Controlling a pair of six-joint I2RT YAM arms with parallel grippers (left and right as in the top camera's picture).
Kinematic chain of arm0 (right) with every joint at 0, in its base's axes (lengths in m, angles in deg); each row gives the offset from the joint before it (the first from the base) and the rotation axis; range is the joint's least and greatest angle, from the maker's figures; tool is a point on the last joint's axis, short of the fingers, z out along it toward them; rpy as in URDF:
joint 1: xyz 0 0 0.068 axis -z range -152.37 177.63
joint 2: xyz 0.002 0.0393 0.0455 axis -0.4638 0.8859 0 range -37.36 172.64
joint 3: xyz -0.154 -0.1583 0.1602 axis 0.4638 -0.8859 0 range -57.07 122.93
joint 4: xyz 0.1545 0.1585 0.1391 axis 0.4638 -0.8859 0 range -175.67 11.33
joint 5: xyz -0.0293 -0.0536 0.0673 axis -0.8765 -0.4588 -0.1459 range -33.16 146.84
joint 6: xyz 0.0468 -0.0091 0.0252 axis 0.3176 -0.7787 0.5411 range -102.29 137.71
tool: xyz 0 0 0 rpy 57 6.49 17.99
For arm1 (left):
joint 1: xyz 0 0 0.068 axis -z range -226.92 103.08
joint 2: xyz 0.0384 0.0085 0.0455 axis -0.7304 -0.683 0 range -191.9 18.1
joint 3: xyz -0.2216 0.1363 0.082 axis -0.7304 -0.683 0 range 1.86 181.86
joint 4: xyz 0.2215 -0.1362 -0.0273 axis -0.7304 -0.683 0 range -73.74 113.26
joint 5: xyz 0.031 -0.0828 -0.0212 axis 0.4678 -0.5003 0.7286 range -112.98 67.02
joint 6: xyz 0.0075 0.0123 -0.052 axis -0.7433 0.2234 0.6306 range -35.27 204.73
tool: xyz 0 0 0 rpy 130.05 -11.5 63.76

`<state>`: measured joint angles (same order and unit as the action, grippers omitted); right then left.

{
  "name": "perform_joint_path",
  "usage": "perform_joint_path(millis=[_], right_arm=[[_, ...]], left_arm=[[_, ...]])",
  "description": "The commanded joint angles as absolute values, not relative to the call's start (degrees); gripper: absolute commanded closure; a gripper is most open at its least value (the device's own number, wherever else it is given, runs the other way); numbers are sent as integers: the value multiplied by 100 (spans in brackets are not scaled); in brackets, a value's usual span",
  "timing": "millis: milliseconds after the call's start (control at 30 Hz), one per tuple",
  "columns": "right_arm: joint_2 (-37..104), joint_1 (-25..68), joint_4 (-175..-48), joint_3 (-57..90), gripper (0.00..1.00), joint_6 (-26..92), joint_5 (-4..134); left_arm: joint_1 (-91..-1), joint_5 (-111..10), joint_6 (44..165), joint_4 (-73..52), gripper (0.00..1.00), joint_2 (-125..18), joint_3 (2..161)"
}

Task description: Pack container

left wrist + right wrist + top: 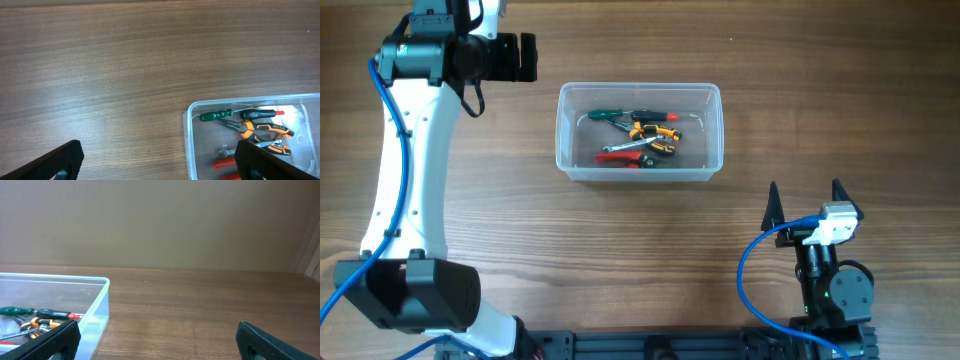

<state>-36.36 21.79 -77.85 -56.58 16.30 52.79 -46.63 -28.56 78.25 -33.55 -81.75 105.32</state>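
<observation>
The clear plastic container (pixel 566 135) stands at the table's middle. Inside lie a green-handled screwdriver (pixel 607 115), a black and red screwdriver (pixel 655 116), orange and black pliers (pixel 651 131) and red-handled pliers (pixel 625 156). My left gripper (pixel 525 57) is open and empty, up at the far left, apart from the container. My right gripper (pixel 806 203) is open and empty at the front right. The left wrist view shows the container's corner (pixel 190 125) between the open fingers (pixel 160 160). The right wrist view shows its right end (pixel 102 300) beside the open fingers (pixel 159 342).
The wooden table (pixel 840 90) carries only the container. A plain wall (pixel 160 220) rises behind the table's far edge. A black rail (pixel 650 347) runs along the front edge between the arm bases.
</observation>
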Motion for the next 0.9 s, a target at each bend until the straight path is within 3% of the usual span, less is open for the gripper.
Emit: perform_joint_path(millis=[0,267,700,867], right_arm=[[-3722,2174,-7783,-5680,0,1584,5373],[-3722,2174,-7783,-5680,0,1582,5373],[-3722,2174,-7783,-5680,0,1582,5373],[-3722,2174,-7783,-5680,0,1582,5373]], left_arm=[[-4683,-2843,7923,-3358,0,-8177,10559],[-4683,-2778,7919,-3406,0,-7550,10559],[-4683,-2622,7908,-3679,0,-3233,10487],[-4683,-2607,8074,-3795,0,-2007,9512]])
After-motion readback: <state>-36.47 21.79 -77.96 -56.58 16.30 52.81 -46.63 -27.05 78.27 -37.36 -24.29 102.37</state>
